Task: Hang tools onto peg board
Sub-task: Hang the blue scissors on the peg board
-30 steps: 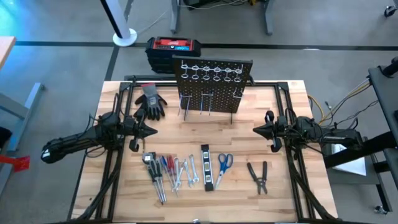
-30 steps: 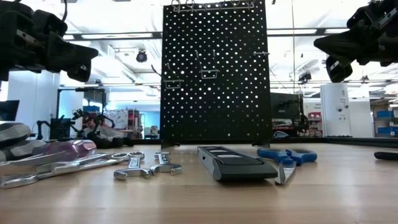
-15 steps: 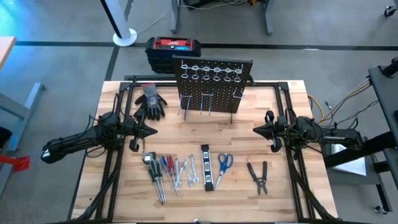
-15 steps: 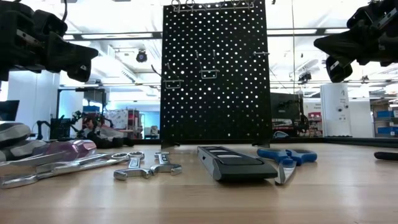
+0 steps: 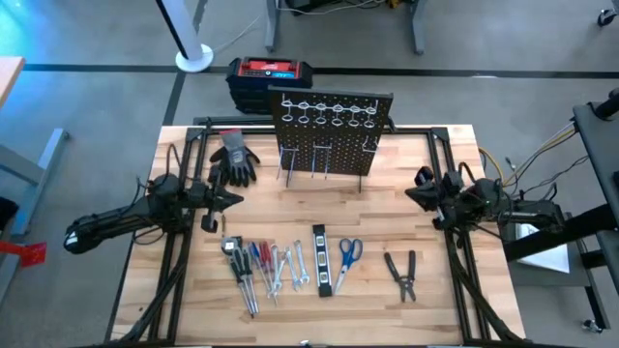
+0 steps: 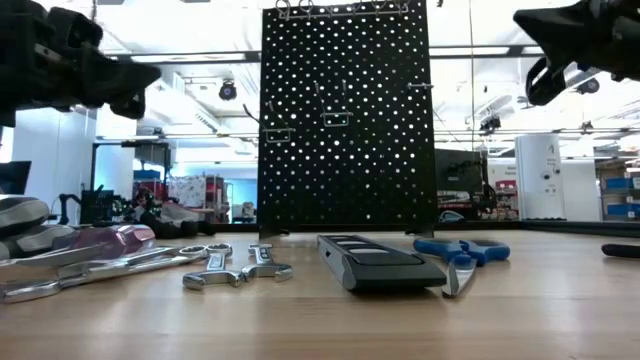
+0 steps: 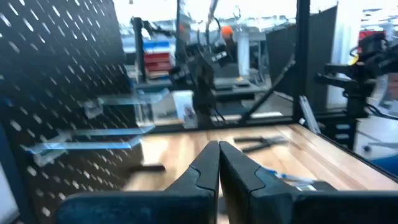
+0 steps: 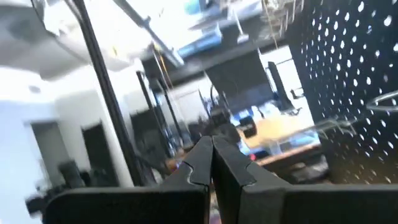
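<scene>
Along the surface's front edge the tools (image 5: 290, 266) lay loose, peg board (image 5: 325, 135) upright at the back edge; left tool (image 5: 232, 200) and right tool (image 5: 414, 195) both hovered closed, empty

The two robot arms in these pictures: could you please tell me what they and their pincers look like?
Both arms are dark, nearly black, built of jointed tubular segments. The left pincer and right pincer each taper to two slim black fingers that form a pointed wedge. Thin black cables loop beside each wrist. No markings can be made out.
</scene>
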